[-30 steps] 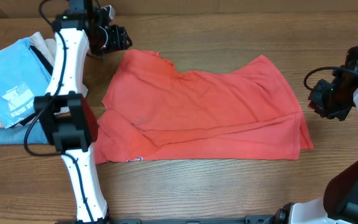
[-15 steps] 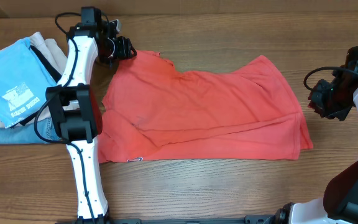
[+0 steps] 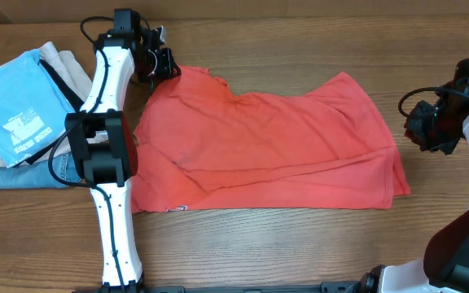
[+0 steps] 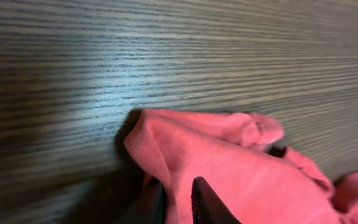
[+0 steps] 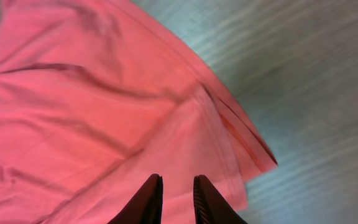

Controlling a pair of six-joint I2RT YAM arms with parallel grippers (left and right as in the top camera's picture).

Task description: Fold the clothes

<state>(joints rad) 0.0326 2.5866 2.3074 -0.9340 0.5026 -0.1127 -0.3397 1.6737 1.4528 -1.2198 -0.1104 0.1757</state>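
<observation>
The clothes, a red T-shirt (image 3: 267,138), lie spread across the middle of the wooden table, partly folded, with a small tag at the front left hem. My left gripper (image 3: 163,63) is at the shirt's back left corner. In the left wrist view its fingers (image 4: 179,183) are a narrow gap apart at a raised fold of the red cloth (image 4: 229,162). My right gripper (image 3: 418,130) hovers just off the shirt's right edge. In the right wrist view its fingers (image 5: 178,179) stand a narrow gap apart above the red cloth (image 5: 92,106), with nothing between them.
A pile of folded garments sits at the left edge: a light blue shirt with white print (image 3: 19,106) on top, beige cloth (image 3: 55,57) behind it, denim (image 3: 15,175) beneath. The left arm's white links run from the front edge up past the pile.
My left gripper has moved right onto the shirt's back left corner and narrowed its fingers. The right arm has barely moved.
</observation>
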